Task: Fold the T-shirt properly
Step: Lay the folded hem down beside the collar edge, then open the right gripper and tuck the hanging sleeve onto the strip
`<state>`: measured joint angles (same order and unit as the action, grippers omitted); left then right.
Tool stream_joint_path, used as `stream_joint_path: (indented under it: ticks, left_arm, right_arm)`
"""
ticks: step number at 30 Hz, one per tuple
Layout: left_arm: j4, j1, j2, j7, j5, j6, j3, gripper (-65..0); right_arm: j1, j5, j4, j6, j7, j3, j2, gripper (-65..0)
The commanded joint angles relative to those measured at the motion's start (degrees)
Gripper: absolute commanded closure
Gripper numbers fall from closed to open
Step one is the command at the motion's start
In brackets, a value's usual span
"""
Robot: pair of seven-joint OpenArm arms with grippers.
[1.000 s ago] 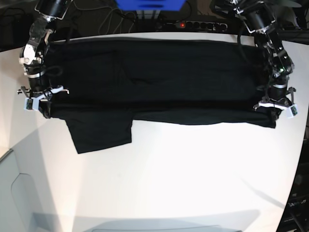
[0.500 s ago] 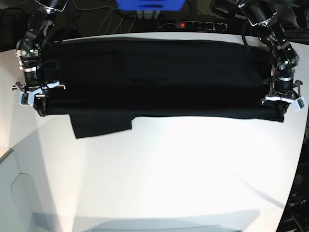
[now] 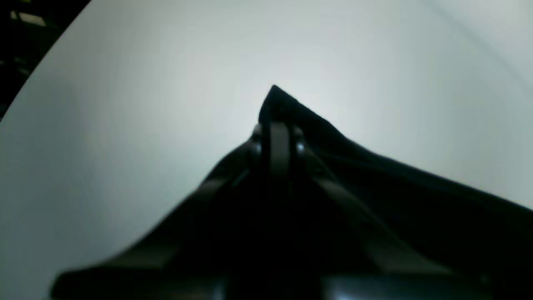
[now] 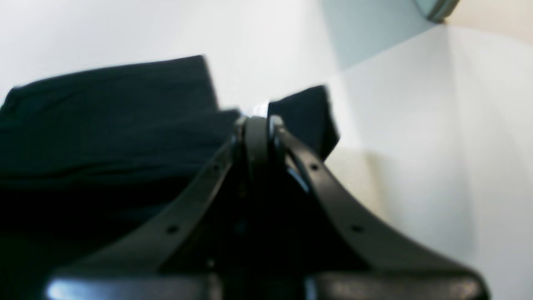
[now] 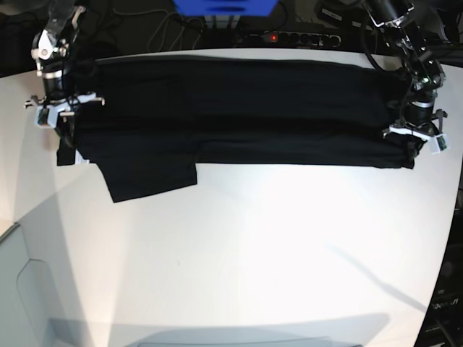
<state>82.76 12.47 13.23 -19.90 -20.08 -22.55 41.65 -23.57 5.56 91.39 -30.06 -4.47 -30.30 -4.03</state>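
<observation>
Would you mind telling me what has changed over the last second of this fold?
Both arms carried the T-shirt's near edge toward the far side of the table; the right gripper moved about as far as the left gripper. The hanging sleeve now lies flatter. Both grippers stay shut on the cloth, and the far edge stayed put.

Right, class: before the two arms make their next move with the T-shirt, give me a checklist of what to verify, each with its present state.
1. Left gripper shut on the T-shirt: ok, black cloth pokes out past its tips.
2. Right gripper shut on the shirt: ok, cloth on both sides of its tips.
3. Shirt stretched straight between the grippers: ok in the base view.
4. Sleeve tucked in: not ok, it sticks out past the front edge near the right gripper.
5. Table in front free for laying the cloth: ok.
6. Printed side facing which way: cannot tell, only plain black and a bit of white show.
</observation>
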Motion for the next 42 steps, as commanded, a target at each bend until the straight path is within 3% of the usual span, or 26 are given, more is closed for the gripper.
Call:
stream_joint_path:
  ticks: [1,14,22,34,42]
  left_arm:
    - [0.97,-0.38,1.05,1.66,-0.72,-0.18,0.42,-0.2]
    - [-3.68,-0.82,1.32,2.1,-0.72,-0.18,0.42,-0.2]
    - [-3.95,-0.82,1.14,2.01,-0.72,-0.27,4.29,-0.2]
    - [-3.95,-0.38,-0.53,1.66,-0.45,-0.27,4.2,-0.2]
    - [-3.95,1.46,-1.67,1.57,-0.36,-0.27,4.37,-0.5]
  right_arm:
    - [-0.03,0.55,0.61,-0.49,-1.99,-0.24,-0.76,0.0]
    - [4.36,0.46,-8.27,-0.49,-2.17,-0.51,-0.76,0.0]
    - [2.96,0.46,-7.66,-0.49,-2.34,-0.68,-1.46,0.0]
    - [3.05,0.46,-9.59,-0.49,-2.08,-0.24,-1.99,0.0]
    - [3.05,0.64,-6.96,-0.49,-2.34,-0.68,-1.9,-23.1]
